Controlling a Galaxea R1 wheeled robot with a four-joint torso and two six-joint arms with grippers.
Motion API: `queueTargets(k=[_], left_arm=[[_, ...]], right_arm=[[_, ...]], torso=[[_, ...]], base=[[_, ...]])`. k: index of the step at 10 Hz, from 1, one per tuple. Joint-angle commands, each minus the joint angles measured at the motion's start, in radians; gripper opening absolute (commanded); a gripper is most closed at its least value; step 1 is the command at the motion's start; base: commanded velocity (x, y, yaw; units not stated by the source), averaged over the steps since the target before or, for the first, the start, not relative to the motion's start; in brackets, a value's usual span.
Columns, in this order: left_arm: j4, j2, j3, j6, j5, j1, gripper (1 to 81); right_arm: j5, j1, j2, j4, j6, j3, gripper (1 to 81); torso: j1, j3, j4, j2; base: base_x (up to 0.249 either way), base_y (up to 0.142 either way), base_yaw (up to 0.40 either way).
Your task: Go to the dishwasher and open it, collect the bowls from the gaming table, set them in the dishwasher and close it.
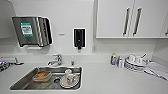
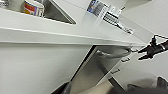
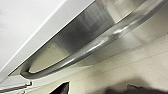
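1. The robot faces a white desk with a sink set into it; the sink holds a cup on a plate and a container. Stacked plates with cups sit near the back wall at the right, below wall cupboards.

2. The dishwasher sits under the desk edge. In the right wrist view its brushed steel front is very near, with its bar handle large across the picture.

3. In the left wrist view the same steel front shows beside a white cabinet door, with the handle just under the desk edge. The right gripper hangs just beside the handle's end, apart from it.

4. The right fingers look released, with a gap between the two dark tips and nothing held. I cannot tell the state of the left fingers.

5. The step in hand appears to be opening the dishwasher. To do it well, the right fingers should go around the bar near its middle, not its end, so the pull stays even.

6. The handle's long axis runs level along the door's top edge, parallel to the desk edge. The door faces out toward the robot, so the pull likely goes outward and then down, following the door's swing.
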Motion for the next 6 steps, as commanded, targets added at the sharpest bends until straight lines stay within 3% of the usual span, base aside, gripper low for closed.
queueTargets(k=[1,4,6], left_arm=[[0.008,-0.045,0.020,-0.001,-0.006,-0.080,81.1],[0.019,-0.030,0.020,0.000,-0.003,-0.080,81.1],[0.020,-0.022,0.015,0.000,-0.003,-0.080,81.1]], right_arm=[[-0.040,0.109,0.006,0.006,0.068,-0.006,81.1],[-0.035,0.099,0.063,0.006,0.071,-0.054,81.1],[-0.029,0.099,0.089,0.004,0.138,-0.086,81.1]], torso=[[0.000,0.000,0.000,0.000],[0.000,0.000,0.000,0.000],[0.000,0.000,0.000,0.000]], base=[[0.000,0.000,0.000],[0.000,0.000,0.000],[0.000,0.000,0.000]])
